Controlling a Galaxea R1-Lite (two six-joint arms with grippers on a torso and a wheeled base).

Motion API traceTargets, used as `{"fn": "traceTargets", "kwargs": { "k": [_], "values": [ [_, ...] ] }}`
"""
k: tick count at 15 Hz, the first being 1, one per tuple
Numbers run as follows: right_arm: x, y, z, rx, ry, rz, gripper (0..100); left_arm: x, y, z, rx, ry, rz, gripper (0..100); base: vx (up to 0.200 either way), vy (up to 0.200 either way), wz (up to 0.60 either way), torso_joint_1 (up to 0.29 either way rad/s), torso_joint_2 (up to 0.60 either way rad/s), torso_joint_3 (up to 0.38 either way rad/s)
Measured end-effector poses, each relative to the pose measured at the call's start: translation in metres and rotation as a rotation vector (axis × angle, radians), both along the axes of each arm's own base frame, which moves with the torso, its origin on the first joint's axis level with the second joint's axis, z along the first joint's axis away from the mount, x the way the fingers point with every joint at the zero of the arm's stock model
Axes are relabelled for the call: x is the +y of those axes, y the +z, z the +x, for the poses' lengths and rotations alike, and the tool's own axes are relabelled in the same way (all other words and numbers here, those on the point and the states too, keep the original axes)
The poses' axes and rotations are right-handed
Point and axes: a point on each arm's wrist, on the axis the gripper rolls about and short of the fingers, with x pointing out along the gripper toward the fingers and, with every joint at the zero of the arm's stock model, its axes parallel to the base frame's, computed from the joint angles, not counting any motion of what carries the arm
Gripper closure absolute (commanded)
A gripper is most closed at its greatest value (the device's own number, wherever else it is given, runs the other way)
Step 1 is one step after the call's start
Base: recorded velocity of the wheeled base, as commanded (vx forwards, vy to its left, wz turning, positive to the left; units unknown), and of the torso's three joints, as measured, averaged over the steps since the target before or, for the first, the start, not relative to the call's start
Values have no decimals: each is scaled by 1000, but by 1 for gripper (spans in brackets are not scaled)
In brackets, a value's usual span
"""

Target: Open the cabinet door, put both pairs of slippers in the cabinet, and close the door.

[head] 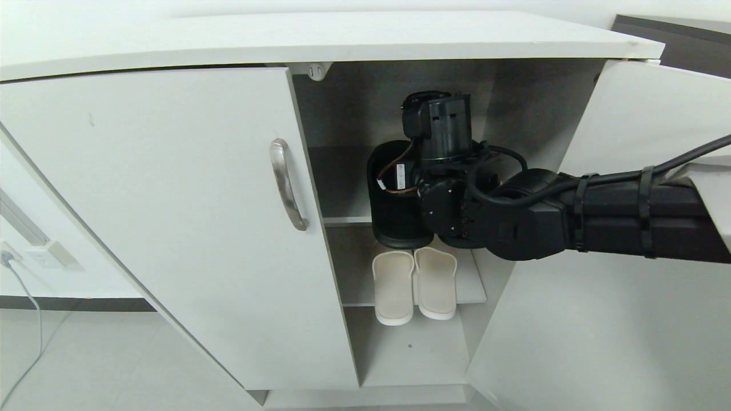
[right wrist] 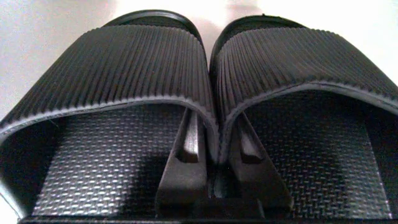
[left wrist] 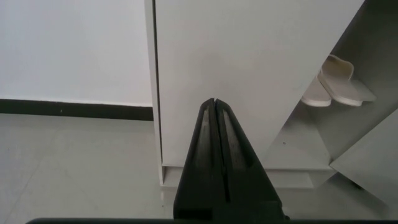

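The white cabinet [head: 342,34] has its right door [head: 645,114] swung open and its left door [head: 171,200] closed. My right arm [head: 571,217] reaches inside at the upper shelf [head: 342,194]. The black slippers [head: 394,217] [right wrist: 124,74] are side by side there, heels past the shelf's front edge. My right gripper [right wrist: 214,134] is shut on the two inner strap edges. On the shelf below lie the white slippers [head: 414,282] [left wrist: 336,84], overhanging its front. My left gripper [left wrist: 214,102] is shut on nothing, low in front of the closed door.
A metal handle [head: 285,185] runs down the closed left door. The cabinet's bottom compartment [head: 411,354] holds nothing. A wall socket with a cable [head: 23,257] sits left of the cabinet, above the grey floor [left wrist: 74,168].
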Motion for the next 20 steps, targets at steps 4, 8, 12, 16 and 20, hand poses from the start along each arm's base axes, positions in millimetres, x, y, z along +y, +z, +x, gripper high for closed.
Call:
{"fn": "traceTargets", "kwargs": {
  "k": [4, 8, 12, 16, 20],
  "values": [
    [-2, 10, 6, -6, -10, 9, 100, 0, 0, 0, 0, 0, 0, 100, 0, 0, 0, 0, 0, 0],
    [1, 4, 11, 1, -1, 10, 100, 0, 0, 0, 0, 0, 0, 100, 0, 0, 0, 0, 0, 0],
    [3, 0, 13, 8, 5, 12, 100, 0, 0, 0, 0, 1, -1, 100, 0, 0, 0, 0, 0, 0],
    [4, -3, 14, 12, 3, 13, 0, 0, 0, 0, 0, 1, -3, 100, 0, 0, 0, 0, 0, 0],
    [4, -8, 13, 26, 1, 20, 0, 0, 0, 0, 0, 2, -4, 100, 0, 0, 0, 0, 0, 0]
  ]
}}
